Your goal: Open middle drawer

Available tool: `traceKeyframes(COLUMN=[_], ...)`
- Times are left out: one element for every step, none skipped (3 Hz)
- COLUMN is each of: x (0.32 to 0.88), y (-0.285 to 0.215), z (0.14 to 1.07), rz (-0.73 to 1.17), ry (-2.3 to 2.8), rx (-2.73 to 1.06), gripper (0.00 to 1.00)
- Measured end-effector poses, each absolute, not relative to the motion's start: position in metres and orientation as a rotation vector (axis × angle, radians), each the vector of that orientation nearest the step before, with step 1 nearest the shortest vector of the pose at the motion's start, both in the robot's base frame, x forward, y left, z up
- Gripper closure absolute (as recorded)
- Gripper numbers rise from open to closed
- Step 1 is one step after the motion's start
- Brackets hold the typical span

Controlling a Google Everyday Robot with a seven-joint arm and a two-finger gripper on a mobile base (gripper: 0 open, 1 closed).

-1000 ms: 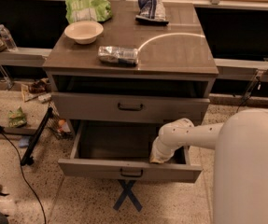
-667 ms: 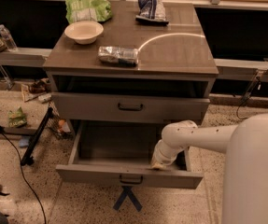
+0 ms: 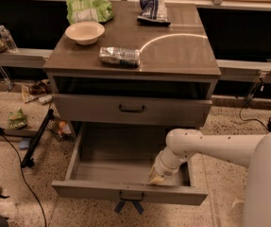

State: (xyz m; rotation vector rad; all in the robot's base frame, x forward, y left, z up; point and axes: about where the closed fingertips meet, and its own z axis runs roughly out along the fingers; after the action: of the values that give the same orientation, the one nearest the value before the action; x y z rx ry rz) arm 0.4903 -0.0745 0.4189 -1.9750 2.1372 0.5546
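The middle drawer (image 3: pixel 125 190) is a grey flat-fronted drawer with a small dark bar handle (image 3: pixel 131 196). It stands pulled far out from the cabinet, and its inside is bare. My gripper (image 3: pixel 159 175) reaches down into the drawer at its front right, just behind the front panel. The white arm (image 3: pixel 210 148) comes in from the right. Above it, a second grey drawer (image 3: pixel 131 110) with a dark handle sits nearly closed, with a dark gap over it under the countertop.
On the cabinet top (image 3: pixel 173 56) lie a white bowl (image 3: pixel 84 32), a green bag (image 3: pixel 88 8), a blue bag (image 3: pixel 152 8) and a silver packet (image 3: pixel 119 56). A blue cross is taped on the floor (image 3: pixel 130 207). A dark stand and cable (image 3: pixel 31 145) are at the left. My white body (image 3: pixel 267 183) fills the right.
The middle drawer has slid further out toward the camera. My gripper and arm have moved with it, staying at its front right.
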Motion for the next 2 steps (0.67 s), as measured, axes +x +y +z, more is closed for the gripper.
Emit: traceKeyframes(x=[0.491,0.497], y=[-0.071,-0.087], z=[0.428,0.450], rz=[0.566,0.472], ry=[2.127,2.134], rx=[-1.928,-1.840], gripper=[1.00,1.00])
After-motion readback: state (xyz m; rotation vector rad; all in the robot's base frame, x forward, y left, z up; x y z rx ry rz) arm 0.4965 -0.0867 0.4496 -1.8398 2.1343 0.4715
